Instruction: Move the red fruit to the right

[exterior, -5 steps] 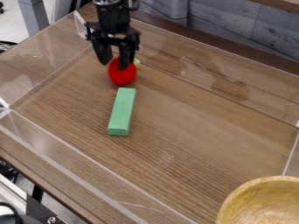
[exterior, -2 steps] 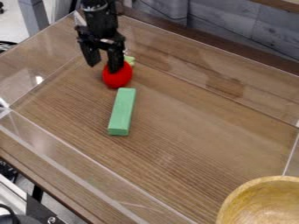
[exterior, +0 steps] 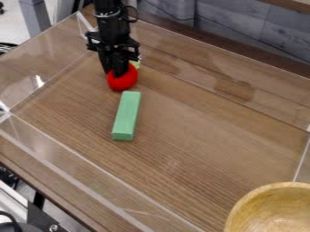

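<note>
Gripper (exterior: 116, 67) on my arm points straight down at the back-left of the wooden table (exterior: 224, 136), tips right on top of the red fruit (exterior: 123, 81). My fingers sit narrow, close together; I cannot tell if they pinch the fruit or just touch it. Fruit sits on the table surface, left of centre. Green block (exterior: 126, 116) lies flat just in front of it, not touching. Yellow bowl (exterior: 276, 210) rim shows at the near right corner, well apart.
</note>
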You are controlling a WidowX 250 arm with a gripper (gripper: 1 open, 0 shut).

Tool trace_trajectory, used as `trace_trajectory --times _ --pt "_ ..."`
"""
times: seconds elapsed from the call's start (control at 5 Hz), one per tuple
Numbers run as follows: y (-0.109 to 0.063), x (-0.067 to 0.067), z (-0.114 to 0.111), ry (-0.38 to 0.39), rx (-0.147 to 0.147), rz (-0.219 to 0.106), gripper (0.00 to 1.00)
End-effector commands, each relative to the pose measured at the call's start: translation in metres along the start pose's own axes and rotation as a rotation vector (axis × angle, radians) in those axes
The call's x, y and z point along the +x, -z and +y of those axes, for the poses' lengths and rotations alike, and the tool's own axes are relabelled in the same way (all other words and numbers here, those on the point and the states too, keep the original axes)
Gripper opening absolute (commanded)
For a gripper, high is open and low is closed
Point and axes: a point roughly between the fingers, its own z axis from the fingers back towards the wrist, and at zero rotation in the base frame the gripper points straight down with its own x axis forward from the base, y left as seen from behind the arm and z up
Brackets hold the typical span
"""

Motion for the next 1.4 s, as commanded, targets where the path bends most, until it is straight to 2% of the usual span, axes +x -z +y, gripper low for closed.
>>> trace_trajectory --times 0.0,0.2,0.4,0.6,0.8,1.0,1.2 --pt "-0.023 0.0 -0.008 0.0 -0.003 -0.043 0.0" --pt "-0.047 -0.003 -0.016 0.003 -0.014 -0.078 0.0" --pt "-0.074 -0.005 -0.027 0.052 -0.028 -0.109 0.0" --pt "-0.096 -0.005 -0.05 0.127 -0.044 -0.136 0.0" --pt "-0.099 0.0 -0.082 0.138 -0.053 -0.143 0.0" --pt "-0.087 0.003 -0.115 0.146 -0.047 -0.128 0.0" --pt "-0.079 0.008 -0.143 0.235 -0.043 -0.108 0.0"
